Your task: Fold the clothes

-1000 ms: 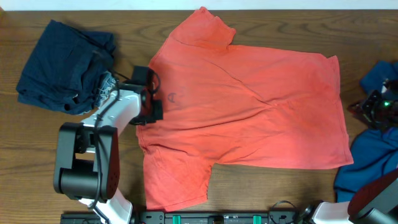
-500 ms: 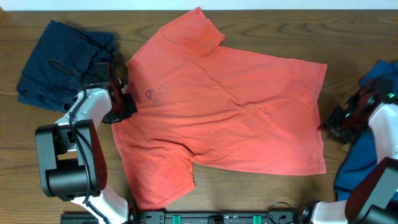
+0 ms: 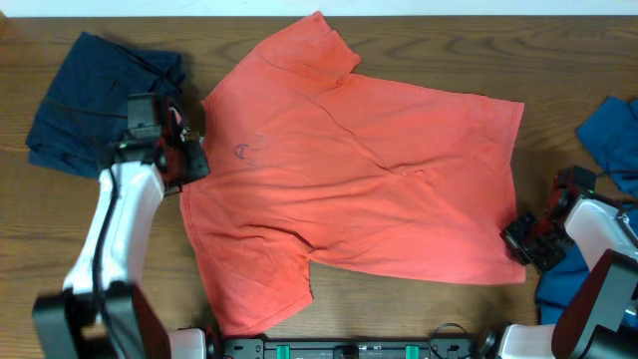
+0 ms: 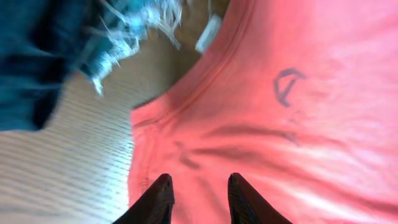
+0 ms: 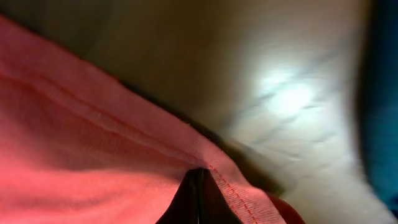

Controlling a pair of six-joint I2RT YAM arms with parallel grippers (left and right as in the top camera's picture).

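One coral-red T-shirt (image 3: 379, 179) lay spread flat on the table (image 3: 568, 60). Its long axis ran across the table from the collar (image 4: 205, 87) on the left to the hem (image 5: 124, 134) on the right, slightly skewed, with one sleeve pointing to the far edge and the other to the near edge. Two arms worked it, one at each end. The left gripper (image 3: 197, 165) hung just over the shoulder beside the collar, its jaws parted and nothing between them, with the cloth lying slack underneath and the white neck label (image 4: 208, 34) just beyond. The right gripper (image 3: 520, 239) sat at the near corner of the hem, its jaws clenched; the wrist view was blurred, but they appeared to pinch the stitched edge itself. From that corner the whole body of the shirt stretched away toward the collar, so any fold along the length would probably have to carry the hem across toward the left arm. That arm was the nearer one to the collar and sleeves. Other clothes lay off to the sides: one crumpled navy garment (image 3: 90, 100) just beyond the left gripper, touching the shirt's shoulder or nearly so, and two patches of blue cloth (image 3: 613, 135) at the right edge, apart from the shirt.
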